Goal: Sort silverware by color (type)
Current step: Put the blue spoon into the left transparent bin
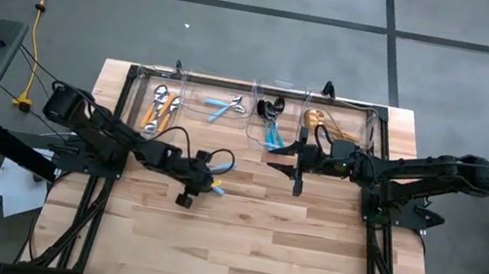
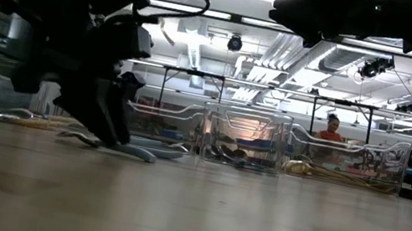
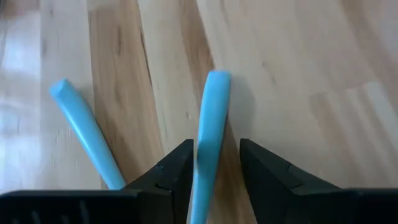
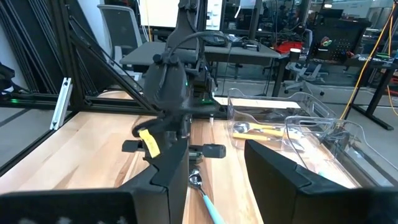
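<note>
Jaws of the left gripper [image 3: 214, 177] stand partly open on either side of a light-blue-handled utensil [image 3: 210, 134] lying on the wooden table [image 1: 247, 246], its handle running up between the two dark fingers [image 3: 171, 177]; whether the pads press it cannot be told. A second light-blue handle [image 3: 84, 127] lies just beside it, angled away. From above, that gripper sits left of the table's middle, down at the boards. The right gripper [image 1: 298, 170], jaws apart and holding nothing, hangs above the table just in front of the row of clear plastic bins [image 1: 261, 95] along the far edge. Sorted silverware rests inside them: orange-handled pieces [image 1: 160, 109] in the leftmost bin, light-blue ones [image 1: 225, 106] next, black pieces with blue handles [image 1: 270, 121] after that, gold pieces [image 1: 321, 123] at the right. Beyond the table, a person [image 2: 331, 127] sits in the room.
</note>
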Controlling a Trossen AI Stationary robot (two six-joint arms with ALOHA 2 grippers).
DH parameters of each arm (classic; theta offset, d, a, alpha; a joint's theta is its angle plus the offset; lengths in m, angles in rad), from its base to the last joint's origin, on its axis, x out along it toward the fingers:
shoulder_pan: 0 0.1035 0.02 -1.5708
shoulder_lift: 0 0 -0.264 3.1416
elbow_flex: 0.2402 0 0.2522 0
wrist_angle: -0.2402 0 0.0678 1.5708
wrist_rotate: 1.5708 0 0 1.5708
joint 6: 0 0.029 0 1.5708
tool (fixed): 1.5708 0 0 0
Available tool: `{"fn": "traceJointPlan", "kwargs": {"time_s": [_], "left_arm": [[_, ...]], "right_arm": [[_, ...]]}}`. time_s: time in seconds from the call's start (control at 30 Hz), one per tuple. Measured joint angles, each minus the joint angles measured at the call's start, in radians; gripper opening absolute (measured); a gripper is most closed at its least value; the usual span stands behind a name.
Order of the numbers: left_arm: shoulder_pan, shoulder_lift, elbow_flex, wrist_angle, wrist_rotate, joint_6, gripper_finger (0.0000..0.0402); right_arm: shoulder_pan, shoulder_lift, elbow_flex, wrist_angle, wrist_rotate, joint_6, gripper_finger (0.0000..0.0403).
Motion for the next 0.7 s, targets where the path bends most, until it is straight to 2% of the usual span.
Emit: {"fn": "traceJointPlan", "kwargs": {"time_s": [0.37,0.47,0.6,0.7], "left_arm": [[0.027,0.076,0.005,-0.001,0.013,-0.018,0.0115],[0.028,0.074,0.004,-0.007,0.034,-0.018,0.0088],[0.028,0.073,0.004,-0.013,0.041,-0.018,0.0028],[0.028,0.071,0.004,-0.015,0.042,-0.024,0.0022]], "right_arm": [[0.000,0.000,0.000,0.000,0.000,0.000,0.0142],[0.000,0.000,0.000,0.000,0.000,0.000,0.0142],[0.000,0.000,0.000,0.000,0.000,0.000,0.0142],[0.000,0.000,0.000,0.000,0.000,0.000,0.0142]]}}
